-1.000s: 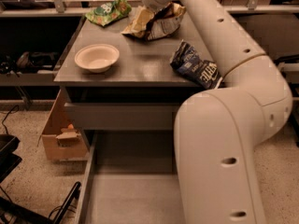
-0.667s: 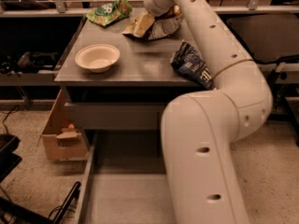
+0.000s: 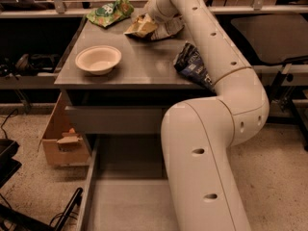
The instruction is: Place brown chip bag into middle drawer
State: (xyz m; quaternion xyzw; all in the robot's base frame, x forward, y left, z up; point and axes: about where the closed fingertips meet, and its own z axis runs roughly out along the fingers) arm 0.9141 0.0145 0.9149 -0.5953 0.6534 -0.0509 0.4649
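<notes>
Below the table's front edge the middle drawer stands pulled out, its long grey floor showing between low side walls. The left and middle of that floor lie open to view, while the thick lower part of the white arm rises over its right side. Just above it, the upper drawer shows only its plain grey front.

The brown chip bag lies at the far end of the table, near the back edge and a little right of centre. It is crumpled, with a pale tan-yellow flap spread toward the left and darker foil bunched on the right. The gripper is at the far end of the arm, right over the bag and up against it. It is half open and closing, but the wrist hides it, so I cannot tell whether it has hold of the bag.

A pale bowl sits near the table's left front, well apart from the bag. A green bag lies at the far left corner, near the tan flap. A dark blue bag lies at the right edge, against the arm. A cardboard box stands on the floor left of the drawers.
</notes>
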